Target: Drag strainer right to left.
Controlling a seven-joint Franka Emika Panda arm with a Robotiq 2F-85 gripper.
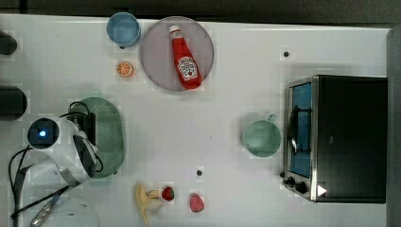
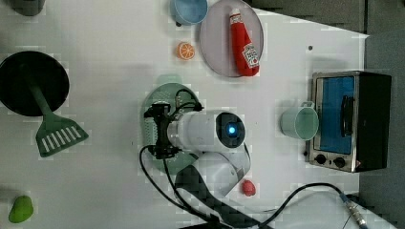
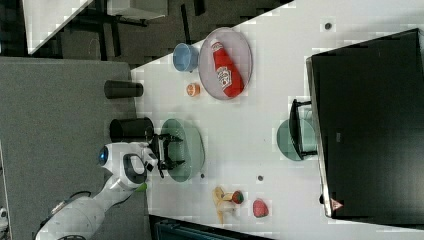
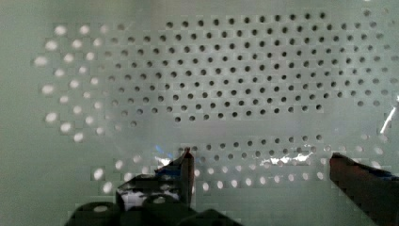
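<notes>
Strainer (image 1: 109, 135) lying at about 9 o'clock of the tabletop (image 1: 227, 99) in the top view, well apart from the mug (image 1: 261, 138). Gripper (image 4: 261, 162) low over its perforated bottom, jaws spread, pinching nothing. Drag probably finished, or not started

I see a white table (image 1: 236, 94), strainer (image 1: 111, 132), grey plate (image 1: 156, 56), blue cup (image 1: 123, 29), green mug (image 1: 261, 138), toaster oven (image 1: 350, 137), orange slice (image 1: 125, 69), banana (image 1: 143, 201), two strawberries (image 1: 196, 203).

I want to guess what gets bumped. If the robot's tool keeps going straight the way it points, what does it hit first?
Probably the strainer: the open tool points at its dotted bottom. How close it is, I can't tell.
</notes>
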